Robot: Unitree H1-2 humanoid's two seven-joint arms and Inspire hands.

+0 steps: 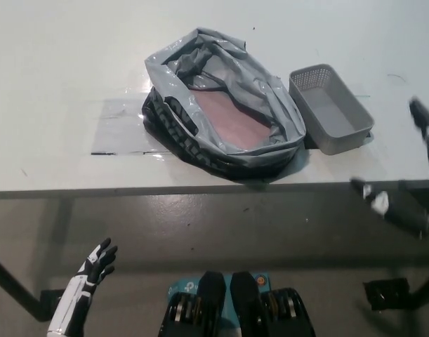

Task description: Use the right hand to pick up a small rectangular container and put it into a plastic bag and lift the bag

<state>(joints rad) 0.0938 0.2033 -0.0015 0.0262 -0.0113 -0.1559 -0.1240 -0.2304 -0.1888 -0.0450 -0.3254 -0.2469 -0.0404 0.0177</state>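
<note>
Left hand: white left hand [90,275] hangs low at the lower left, below the table edge, fingers spread and holding nothing; it rests out of the work.
Table: pale table [53,84] spans the upper half, its front edge running across just above the left hand and level with the right hand.
Tape patch: clear shiny patch [119,126] lies flat on the table, up and to the right of the left hand and touching the bag's left side.
Plastic bag: grey plastic bag [225,105] sits crumpled near the front edge, far left of the right hand, mouth gaping upward with a pinkish lining showing inside. It looks thin, soft and floppy, likely slippery; the rim or the dark printed band seems the place to pinch for lifting.
Container: small grey rectangular container [331,107] stands upright just right of the bag, touching or nearly touching it, and up-left of the right hand. It appears empty, light and stiff, with perforated walls; a pinch across its narrow width over the rims looks the surest hold.
Right hand: black right hand [404,189] comes in at the right edge, blurred, near the table's front edge, below and right of the container and clear of it. Fingers look apart with nothing held.
Gap: right hand and container are apart; no contact yet.
</note>
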